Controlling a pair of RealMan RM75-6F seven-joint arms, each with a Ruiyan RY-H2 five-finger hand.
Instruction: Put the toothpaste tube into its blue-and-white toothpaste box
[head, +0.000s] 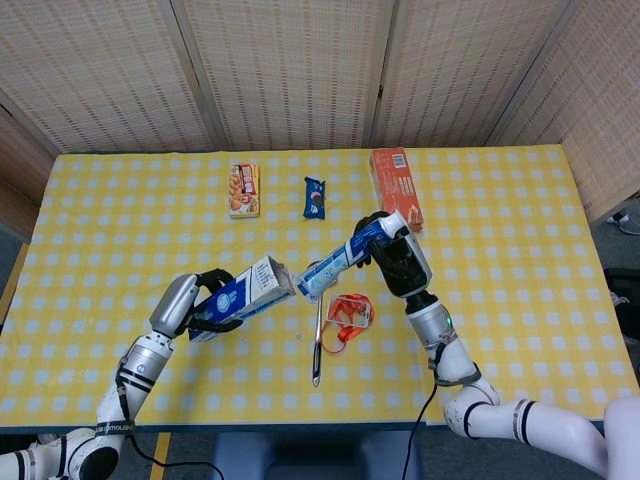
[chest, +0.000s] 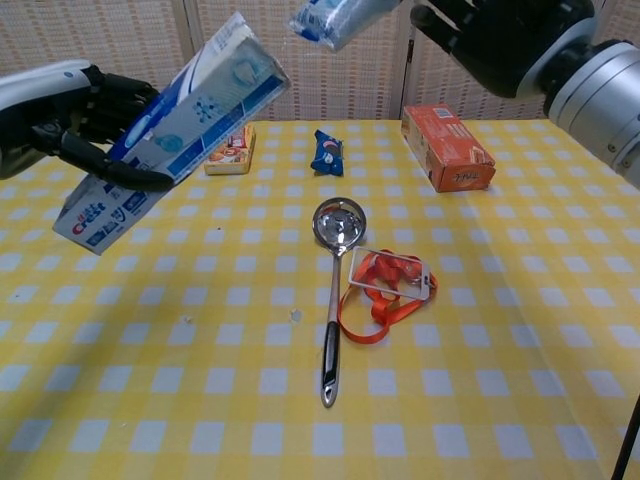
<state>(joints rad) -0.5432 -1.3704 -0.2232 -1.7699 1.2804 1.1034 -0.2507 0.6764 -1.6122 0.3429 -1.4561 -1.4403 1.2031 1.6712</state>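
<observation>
My left hand (head: 205, 300) (chest: 85, 120) grips the blue-and-white toothpaste box (head: 242, 296) (chest: 175, 130) in the air, its open end tilted up and to the right. My right hand (head: 395, 258) (chest: 500, 35) holds the blue-and-white toothpaste tube (head: 343, 261) (chest: 335, 18) by its upper end. The tube slants down to the left, and its lower end sits right at the box's open mouth in the head view. In the chest view a small gap shows between the tube's end and the box.
On the yellow checked table (head: 120, 220) lie a steel ladle (head: 318, 320) (chest: 332, 300), a red lanyard with a card (head: 347, 315) (chest: 388, 285), an orange box (head: 395, 188) (chest: 447, 148), a snack pack (head: 244, 189) (chest: 230, 148) and a blue wrapper (head: 315, 197) (chest: 327, 153).
</observation>
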